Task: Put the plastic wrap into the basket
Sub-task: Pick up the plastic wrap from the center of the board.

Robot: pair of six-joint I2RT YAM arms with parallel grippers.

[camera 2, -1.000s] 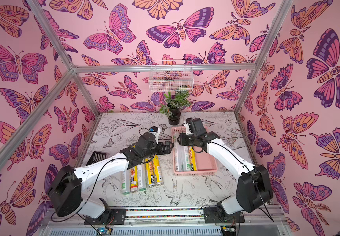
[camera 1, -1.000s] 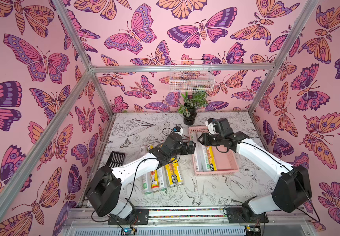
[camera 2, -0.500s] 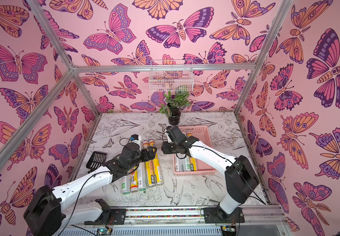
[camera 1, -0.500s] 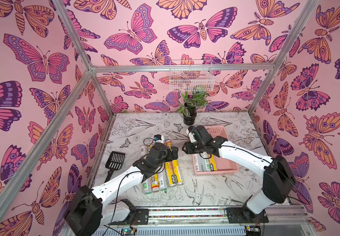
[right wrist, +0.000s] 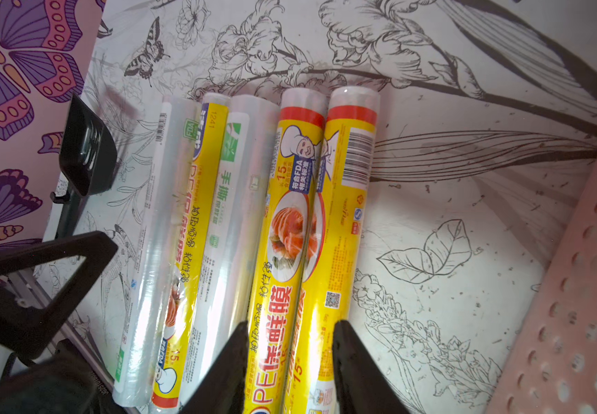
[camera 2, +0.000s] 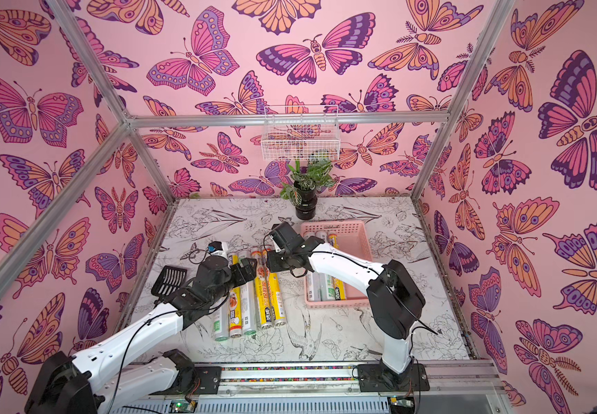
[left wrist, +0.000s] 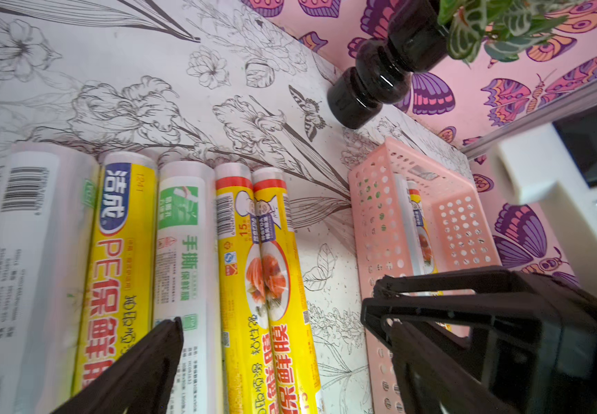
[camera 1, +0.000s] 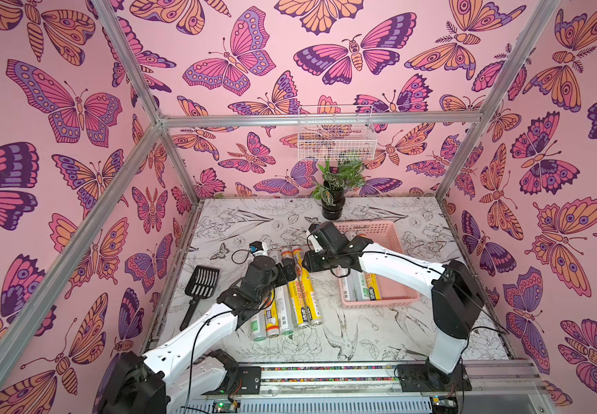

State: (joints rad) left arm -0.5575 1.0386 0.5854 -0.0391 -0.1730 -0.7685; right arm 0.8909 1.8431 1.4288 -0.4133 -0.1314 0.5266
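Yellow and silvery plastic wrap [camera 1: 302, 297]: five rolls lie on the surface [camera 1: 361, 329], three in the basket [camera 1: 372, 228]. Both arms hover above the row, right fingers [right wrist: 228, 369] slightly parted, left fingers [left wrist: 146, 362] spread wide. Next, I reckon, one pair must straddle a single roll.

Bright even light; glare on rolls [right wrist: 148, 269]; wrist-view edges blurred, perhaps motion.

Black scoop [camera 1: 202, 283] lies flat near the table's [camera 1: 254, 222] left edge; plant [camera 1: 336, 186] stands at the back, wire basket [camera 1: 336, 143] hanging above.
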